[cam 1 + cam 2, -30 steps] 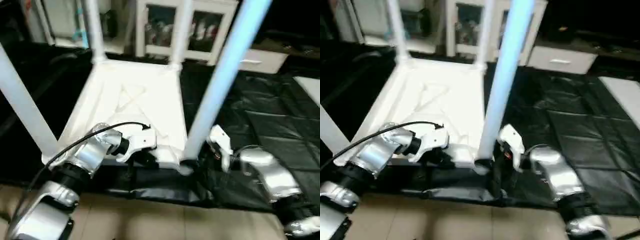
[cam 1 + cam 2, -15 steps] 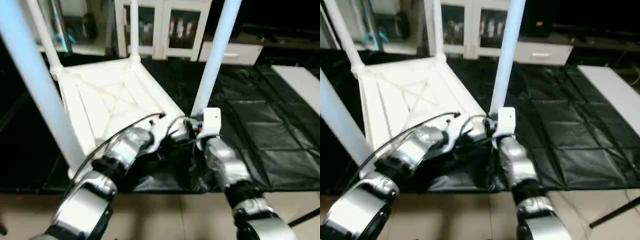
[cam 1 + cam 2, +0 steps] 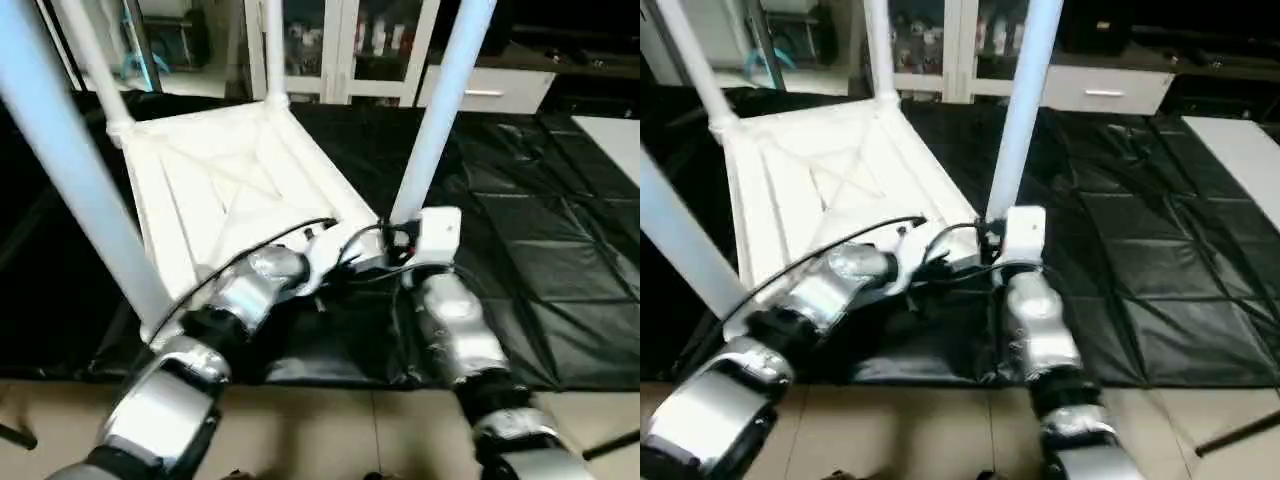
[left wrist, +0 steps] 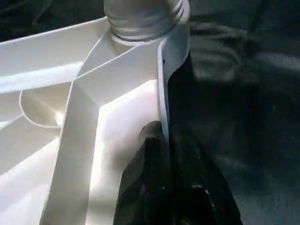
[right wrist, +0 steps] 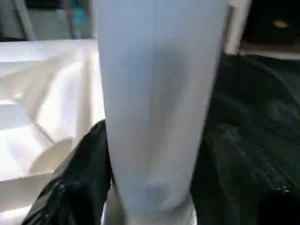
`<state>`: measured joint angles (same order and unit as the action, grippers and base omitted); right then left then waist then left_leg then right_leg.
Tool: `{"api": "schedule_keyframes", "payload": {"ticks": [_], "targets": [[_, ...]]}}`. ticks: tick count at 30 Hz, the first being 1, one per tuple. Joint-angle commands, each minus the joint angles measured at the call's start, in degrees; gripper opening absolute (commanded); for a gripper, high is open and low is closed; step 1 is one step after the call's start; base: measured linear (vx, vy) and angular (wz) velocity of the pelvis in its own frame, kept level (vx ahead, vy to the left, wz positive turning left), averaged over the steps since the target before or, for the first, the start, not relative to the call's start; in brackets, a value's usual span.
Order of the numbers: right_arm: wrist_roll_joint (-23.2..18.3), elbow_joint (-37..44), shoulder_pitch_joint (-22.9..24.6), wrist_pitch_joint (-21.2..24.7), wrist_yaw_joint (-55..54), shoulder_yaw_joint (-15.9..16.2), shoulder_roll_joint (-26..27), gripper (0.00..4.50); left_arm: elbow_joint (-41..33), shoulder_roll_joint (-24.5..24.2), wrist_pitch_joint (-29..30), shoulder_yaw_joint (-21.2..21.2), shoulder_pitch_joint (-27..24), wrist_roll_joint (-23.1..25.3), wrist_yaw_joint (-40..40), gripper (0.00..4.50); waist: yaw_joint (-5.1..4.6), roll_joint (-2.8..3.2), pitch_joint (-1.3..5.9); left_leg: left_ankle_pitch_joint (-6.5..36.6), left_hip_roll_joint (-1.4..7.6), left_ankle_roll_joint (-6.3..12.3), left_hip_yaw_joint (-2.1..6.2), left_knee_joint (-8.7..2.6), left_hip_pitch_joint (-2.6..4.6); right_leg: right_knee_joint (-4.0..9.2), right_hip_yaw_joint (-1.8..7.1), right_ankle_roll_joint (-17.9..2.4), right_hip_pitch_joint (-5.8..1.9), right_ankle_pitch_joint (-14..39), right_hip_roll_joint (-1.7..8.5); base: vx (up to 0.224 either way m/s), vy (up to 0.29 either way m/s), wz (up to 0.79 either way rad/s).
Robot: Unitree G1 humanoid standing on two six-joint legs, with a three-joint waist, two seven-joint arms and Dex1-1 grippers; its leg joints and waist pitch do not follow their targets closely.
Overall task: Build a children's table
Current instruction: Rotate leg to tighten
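The children's table lies upside down on the black cover, its white ribbed tabletop [image 3: 220, 190] facing up. Four white legs stand in the corner sockets. The near right leg [image 3: 440, 120] rises beside my grippers and the near left leg [image 3: 70, 170] is in the foreground. My left gripper [image 4: 161, 140] is shut on the tabletop's thin rim, just short of the near right socket [image 4: 140, 18]. My right gripper [image 3: 405, 240] sits at the base of the near right leg, which rises close in front of its wrist camera [image 5: 154, 93].
The black-covered worktable [image 3: 540, 230] stretches to the right of the tabletop. Its front edge drops to a beige floor [image 3: 330, 430]. White cabinets [image 3: 380, 40] stand behind, and a pale board [image 3: 615, 140] lies at the far right.
The camera has swung and tilted, so the whole picture has shifted. Both grippers remain at the near right corner, and the table has turned counter-clockwise.
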<state>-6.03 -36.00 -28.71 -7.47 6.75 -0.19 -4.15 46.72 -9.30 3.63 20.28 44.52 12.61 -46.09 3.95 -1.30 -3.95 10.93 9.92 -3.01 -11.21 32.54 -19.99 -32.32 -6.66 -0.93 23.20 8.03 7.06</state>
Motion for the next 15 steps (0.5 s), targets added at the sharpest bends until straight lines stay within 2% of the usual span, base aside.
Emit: {"api": "schedule_keyframes", "payload": {"ticks": [1, 2, 3, 4, 5, 6, 7, 8, 9, 10, 11, 12, 13, 14, 15], "targets": [[-0.9, 2.8, 0.1, 1.1, 1.8, -1.8, -2.4, 3.57, 1.1, -1.7, -0.4, 1.7, -3.0, -0.1, -3.7, 0.0, 0.52, -0.87, 4.25, 15.3, 3.37, 2.93, 1.25, -4.08, 0.41, 3.87, 3.55, -9.1, -2.11, 21.8, 3.38, 0.059, -0.034, 0.11], [-0.9, 2.8, 0.1, 1.1, 1.8, -1.8, -2.4, 3.65, 1.1, -1.7, -0.4, 1.7, -3.0, -0.1, -3.7, 0.0, 0.67, -0.78, 4.33, 12.8, 3.43, 3.31, 1.08, -4.03, 0.34, 3.34, 3.61, -9.9, -2.02, 17.8, 3.14, 0.055, -0.022, 0.05], [-2.1, 4.9, 0.9, 4.4, 7.5, -1.4, -5.4, 3.95, -0.7, -4.4, -2.1, 3.6, -4.1, 0.6, -8.5, 0.0, 1.0, -1.19, 4.35, 11.4, 3.39, 4.24, 1.14, -3.89, 0.04, 2.86, 3.61, -10.5, -2.39, 15.4, 3.04, 0.055, -0.022, 0.05], [-2.7, 6.4, 1.6, 6.2, 13.4, 0.0, -8.0, 3.99, -2.4, -6.3, -3.2, 4.8, -5.1, 0.2, -12.7, 0.0, 1.07, -1.16, 4.27, 10.9, 3.36, 4.61, 1.12, -3.8, -0.22, 2.6, 3.73, -10.7, -2.45, 14.5, 2.94, 0.055, -0.016, 0.03], [-2.7, 6.4, 1.6, 6.2, 13.4, 0.0, -8.0, 4.01, -2.4, -6.3, -3.2, 4.8, -5.1, 0.2, -12.7, 0.0, 1.39, -1.07, 4.42, 9.7, 3.43, 5.47, 1.15, -3.6, -0.38, 2.03, 3.82, -11.2, -2.72, 12.1, 3.05, 0.054, -0.009, -0.01], [-3.0, 7.5, 2.2, 6.9, 16.7, 1.1, -9.5, 4.1, -3.5, -7.3, -3.2, 5.4, -5.7, -0.1, -15.0, 0.0, 1.3, -0.82, 4.63, 7.6, 3.46, 5.82, 0.96, -3.47, -0.08, 1.58, 3.9, -12.1, -2.53, 8.9, 2.89, 0.09, -0.01, 0.0], [-3.1, 8.1, 2.5, 7.3, 18.6, 1.8, -10.4, 4.1, -4.1, -7.8, -3.2, 5.7, -6.1, -0.3, -16.3, 0.0, 1.36, -0.9, 4.84, 5.4, 3.42, 6.41, 0.9, -3.2, 0.12, 0.99, 3.89, -13.6, -2.63, 4.7, 2.59, 0.062, -0.004, 0.0], [-3.1, 8.1, 2.5, 7.3, 18.6, 1.8, -10.4, 4.26, -4.1, -7.8, -3.2, 5.7, -6.1, -0.3, -16.3, 0.0, 1.26, -1.05, 4.88, 4.2, 3.32, 6.92, 0.77, -3.04, 0.1, 0.75, 3.98, -14.1, -2.58, 2.6, 2.42, 0.055, 0.002, 0.01], [-4.2, 10.0, 3.6, 8.3, 25.8, 4.0, -13.1, 4.46, -6.3, -9.5, -3.6, 6.9, -7.3, -1.6, -21.7, 0.0, 1.37, -0.9, 4.85, 3.8, 3.18, 7.66, 0.83, -2.92, -0.09, 0.56, 4.03, -14.9, -2.92, 1.1, 2.39, 0.0, 0.0, 0.0], [-4.9, 11.3, 4.4, 9.0, 30.4, 5.5, -14.8, 4.47, -7.8, -10.6, -3.8, 7.7, -8.0, -2.4, -25.2, 0.0, 1.35, -1.28, 4.81, 4.1, 3.2, 8.21, 0.69, -2.88, -0.14, 0.57, 4.12, -15.1, -3.01, 1.0, 2.4, 0.0, 0.0, 0.0], [-4.9, 11.3, 4.4, 9.0, 30.4, 5.5, -14.8, 4.48, -7.8, -10.6, -3.8, 7.7, -8.0, -2.4, -25.2, 0.0, 1.46, -1.02, 4.74, 4.3, 3.34, 8.46, 0.7, -2.9, -0.01, 0.58, 4.27, -15.3, -2.83, 1.7, 2.53, 0.0, 0.0, 0.0], [-5.8, 12.8, 5.4, 9.7, 35.9, 7.3, -16.7, 4.48, -9.3, -11.4, -3.4, 8.5, -8.5, -2.8, -28.6, 0.0, 1.34, -1.38, 4.64, 5.0, 3.32, 8.5, 0.64, -2.94, -0.05, 0.75, 4.3, -15.3, -2.87, 2.5, 2.48, 0.0, 0.0, 0.0], [-6.6, 13.9, 6.0, 10.9, 39.9, 8.6, -18.1, 4.48, -10.6, -11.9, -2.9, 9.3, -8.9, -3.2, -31.4, 0.0, 1.48, -1.53, 4.6, 6.2, 3.42, 8.12, 0.67, -3.02, 0.06, 0.97, 4.3, -15.1, -2.96, 4.4, 2.49, 0.0, 0.0, 0.0], [-7.0, 14.6, 6.4, 11.8, 42.1, 9.2, -18.8, 4.48, -11.4, -12.2, -2.4, 9.6, -9.1, -3.4, -32.8, 0.0, 1.63, -1.2, 4.38, 7.7, 3.63, 7.3, 0.77, -3.29, 0.23, 1.28, 4.35, -14.7, -2.73, 6.6, 2.47, 0.0, 0.0, 0.0], [-7.3, 14.9, 6.5, 12.1, 43.0, 9.4, -19.0, 4.48, -11.8, -12.3, -2.2, 9.8, -9.2, -3.5, -33.3, 0.0, 1.56, -1.24, 4.35, 9.9, 3.7, 5.84, 0.82, -3.52, 0.39, 1.59, 4.37, -14.2, -2.56, 9.2, 2.52, 0.0, 0.0, 0.0]]}}
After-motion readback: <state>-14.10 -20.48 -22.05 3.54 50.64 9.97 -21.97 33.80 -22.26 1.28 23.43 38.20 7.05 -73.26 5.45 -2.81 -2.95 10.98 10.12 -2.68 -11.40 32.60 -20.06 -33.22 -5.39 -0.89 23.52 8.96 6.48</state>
